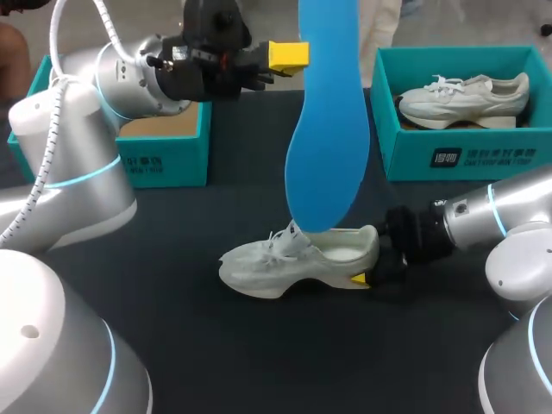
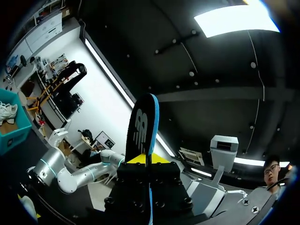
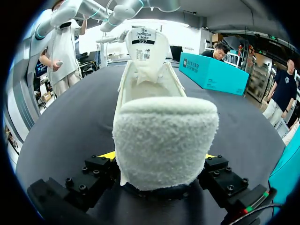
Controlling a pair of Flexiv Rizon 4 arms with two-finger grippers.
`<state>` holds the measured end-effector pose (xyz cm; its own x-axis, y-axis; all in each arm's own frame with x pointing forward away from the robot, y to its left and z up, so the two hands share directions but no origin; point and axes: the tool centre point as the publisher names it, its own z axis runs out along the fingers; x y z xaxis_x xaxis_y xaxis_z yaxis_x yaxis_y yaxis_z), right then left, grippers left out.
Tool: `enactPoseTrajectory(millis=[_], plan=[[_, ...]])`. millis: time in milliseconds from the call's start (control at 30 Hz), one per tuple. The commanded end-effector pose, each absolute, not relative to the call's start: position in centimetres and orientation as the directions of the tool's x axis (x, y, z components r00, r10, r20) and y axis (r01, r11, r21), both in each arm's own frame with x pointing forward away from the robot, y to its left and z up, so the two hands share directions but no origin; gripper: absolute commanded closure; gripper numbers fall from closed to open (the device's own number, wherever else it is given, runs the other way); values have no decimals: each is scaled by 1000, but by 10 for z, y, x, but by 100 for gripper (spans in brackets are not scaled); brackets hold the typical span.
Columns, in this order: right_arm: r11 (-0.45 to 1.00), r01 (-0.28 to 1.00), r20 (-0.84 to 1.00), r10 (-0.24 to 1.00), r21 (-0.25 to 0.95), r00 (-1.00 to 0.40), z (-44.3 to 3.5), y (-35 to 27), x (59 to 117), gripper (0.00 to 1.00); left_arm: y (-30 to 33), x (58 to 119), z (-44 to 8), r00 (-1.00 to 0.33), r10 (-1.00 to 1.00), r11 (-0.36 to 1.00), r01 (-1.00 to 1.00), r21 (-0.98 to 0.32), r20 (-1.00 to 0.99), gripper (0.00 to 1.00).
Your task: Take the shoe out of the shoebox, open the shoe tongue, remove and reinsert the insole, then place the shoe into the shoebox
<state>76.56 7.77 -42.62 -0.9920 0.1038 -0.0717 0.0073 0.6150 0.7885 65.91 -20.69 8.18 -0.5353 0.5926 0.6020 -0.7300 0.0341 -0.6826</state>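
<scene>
Two grips on: left end effector pinches the blue insole upright over the shoe, right end effector clamps its heel on the counter; behind, a shoebox holds another shoe.

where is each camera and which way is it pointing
Head: above and behind, looking down on the table; both arms show, left gripper holding the insole, right gripper at the shoe's heel.
Left wrist: on the left arm, facing upward off the table; its gripper is shut on the insole.
Right wrist: low over the table, looking from heel to tongue along the shoe; its fingers flank the heel.
Shared: head and left wrist both show the insole; head and right wrist the shoe.
</scene>
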Motion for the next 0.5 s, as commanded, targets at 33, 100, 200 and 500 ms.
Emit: enactPoseTrajectory(millis=[33, 100, 200, 500], plan=[[617, 7, -73, 105, 787, -992, -430, 79, 765, 100, -208, 654, 78, -537, 597, 19, -733, -680, 596, 100], [617, 7, -73, 105, 787, -992, -430, 79, 765, 100, -207, 650, 74, -535, 598, 22, -734, -679, 597, 100], [617, 7, -73, 105, 787, -992, -430, 79, 765, 100, -207, 648, 69, -537, 594, 32, -729, -684, 599, 100], [617, 7, -73, 105, 787, -992, -430, 79, 765, 100, -206, 647, 62, -548, 585, 10, -733, -681, 598, 100]])
